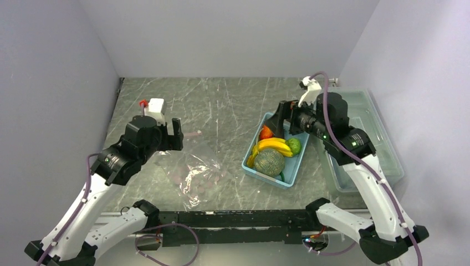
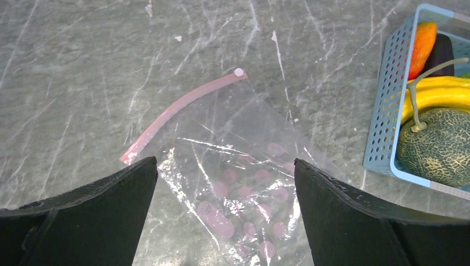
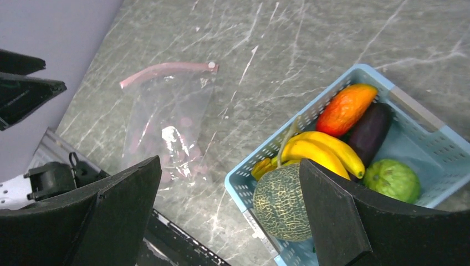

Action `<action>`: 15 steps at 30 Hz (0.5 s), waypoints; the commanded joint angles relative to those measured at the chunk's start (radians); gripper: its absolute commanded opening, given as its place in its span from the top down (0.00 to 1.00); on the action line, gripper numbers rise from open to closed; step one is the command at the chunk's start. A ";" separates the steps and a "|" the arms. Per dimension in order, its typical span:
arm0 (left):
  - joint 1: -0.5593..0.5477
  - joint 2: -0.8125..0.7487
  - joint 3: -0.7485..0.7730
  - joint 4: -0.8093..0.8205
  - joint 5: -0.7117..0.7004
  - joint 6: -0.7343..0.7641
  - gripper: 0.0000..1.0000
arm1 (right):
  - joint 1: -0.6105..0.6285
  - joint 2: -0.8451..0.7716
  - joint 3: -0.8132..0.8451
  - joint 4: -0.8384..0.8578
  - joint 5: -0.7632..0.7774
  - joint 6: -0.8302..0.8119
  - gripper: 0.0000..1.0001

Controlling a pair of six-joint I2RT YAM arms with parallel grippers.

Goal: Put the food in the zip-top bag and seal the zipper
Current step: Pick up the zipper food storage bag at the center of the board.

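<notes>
The clear zip-top bag (image 1: 194, 172) lies flat and empty on the grey marble table, its pink zipper (image 2: 177, 108) at the far edge. My left gripper (image 1: 173, 136) is open and empty above the bag's mouth end; the bag (image 2: 244, 183) shows between its fingers. The food lies in the light-blue basket (image 1: 263, 177): banana bunch (image 3: 321, 152), mango (image 3: 346, 109), eggplant (image 3: 370, 132), melon (image 3: 282, 202) and a green vegetable (image 3: 393, 180). My right gripper (image 1: 280, 121) is open and empty above the basket's far end. The thin green pod is not clearly visible.
A large clear lidded box (image 1: 371, 138) stands to the right of the basket, under the right arm. A black rail (image 1: 221, 219) runs along the table's near edge. Grey walls close in the left, back and right sides.
</notes>
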 commanded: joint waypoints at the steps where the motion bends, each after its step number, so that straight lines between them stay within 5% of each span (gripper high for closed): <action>1: -0.003 -0.023 0.052 -0.064 -0.104 -0.075 0.01 | 0.066 0.053 0.064 0.064 -0.006 -0.017 0.00; 15: -0.003 -0.075 0.010 -0.121 -0.166 -0.134 0.01 | 0.341 0.329 0.209 0.041 0.228 -0.066 0.00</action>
